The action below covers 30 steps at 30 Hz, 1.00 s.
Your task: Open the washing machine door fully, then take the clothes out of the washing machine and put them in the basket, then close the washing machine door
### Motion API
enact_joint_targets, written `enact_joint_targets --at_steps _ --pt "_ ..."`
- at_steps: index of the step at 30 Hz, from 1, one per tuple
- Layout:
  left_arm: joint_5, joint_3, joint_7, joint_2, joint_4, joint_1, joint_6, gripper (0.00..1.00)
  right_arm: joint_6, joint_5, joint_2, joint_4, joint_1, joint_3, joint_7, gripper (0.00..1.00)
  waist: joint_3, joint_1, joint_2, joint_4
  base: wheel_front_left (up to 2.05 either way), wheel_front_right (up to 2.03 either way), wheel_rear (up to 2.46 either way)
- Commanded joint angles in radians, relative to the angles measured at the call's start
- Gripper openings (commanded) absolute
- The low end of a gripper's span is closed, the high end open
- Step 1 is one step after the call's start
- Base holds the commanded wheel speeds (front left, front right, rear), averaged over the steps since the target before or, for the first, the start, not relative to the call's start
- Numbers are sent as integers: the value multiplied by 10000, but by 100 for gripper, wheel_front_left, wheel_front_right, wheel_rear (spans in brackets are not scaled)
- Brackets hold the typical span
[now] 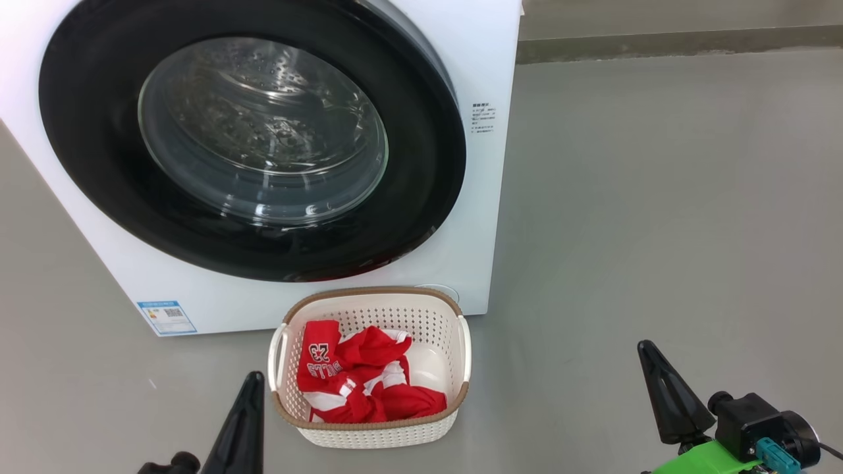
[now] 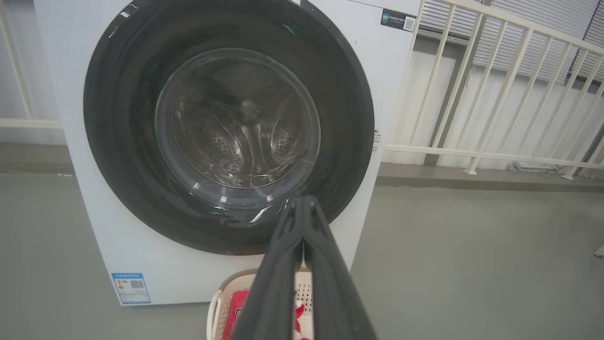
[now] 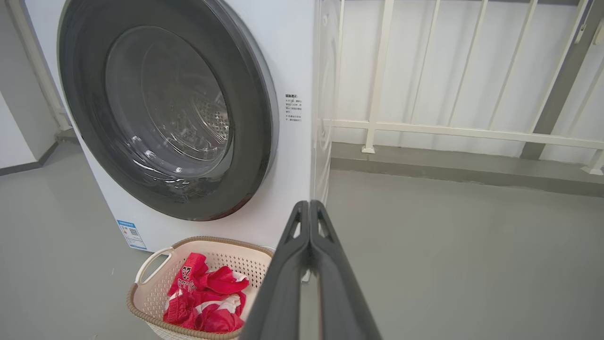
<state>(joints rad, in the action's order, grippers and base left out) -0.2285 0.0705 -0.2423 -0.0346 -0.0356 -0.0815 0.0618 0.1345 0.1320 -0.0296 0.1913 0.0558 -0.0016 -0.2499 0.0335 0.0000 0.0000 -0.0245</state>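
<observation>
The washing machine door point(image 1: 253, 141) looks shut against the washing machine point(image 1: 487, 197), ahead of and above both arms. The clothes point(image 1: 362, 382) lie bunched in the basket point(image 1: 369, 291) on the floor at its foot. The basket stands just beside the left gripper point(image 1: 253, 382) and well apart from the right gripper point(image 1: 649, 352). Both sets of jaws are pressed together on nothing, so I judge no reach remains.

Grey floor point(image 1: 658, 197); washing machine point(image 1: 487, 197) standing on it; basket point(image 1: 369, 431) too
</observation>
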Motion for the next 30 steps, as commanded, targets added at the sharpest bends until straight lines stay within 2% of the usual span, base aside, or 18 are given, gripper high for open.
enact_joint_targets --at_steps 1,4,9,30 --pt "-326 -56 38 -43 220 199 13 0 -1 349 -65 -267 -264 -30 43 0 -1 8 0 4 0 0 0" --pt "-682 -76 106 -67 173 230 28 0 -2 723 -86 -257 -288 -38 117 0 9 23 0 10 0 0 0" --pt "-1157 -101 196 -95 85 290 49 0 -3 1225 -112 -220 -337 -46 214 0 -20 2 0 18 0 0 0" --pt "-3614 -266 694 -218 -361 606 176 0 -10 3815 -214 -77 -581 -128 750 0 -88 0 0 60 0 0 0"
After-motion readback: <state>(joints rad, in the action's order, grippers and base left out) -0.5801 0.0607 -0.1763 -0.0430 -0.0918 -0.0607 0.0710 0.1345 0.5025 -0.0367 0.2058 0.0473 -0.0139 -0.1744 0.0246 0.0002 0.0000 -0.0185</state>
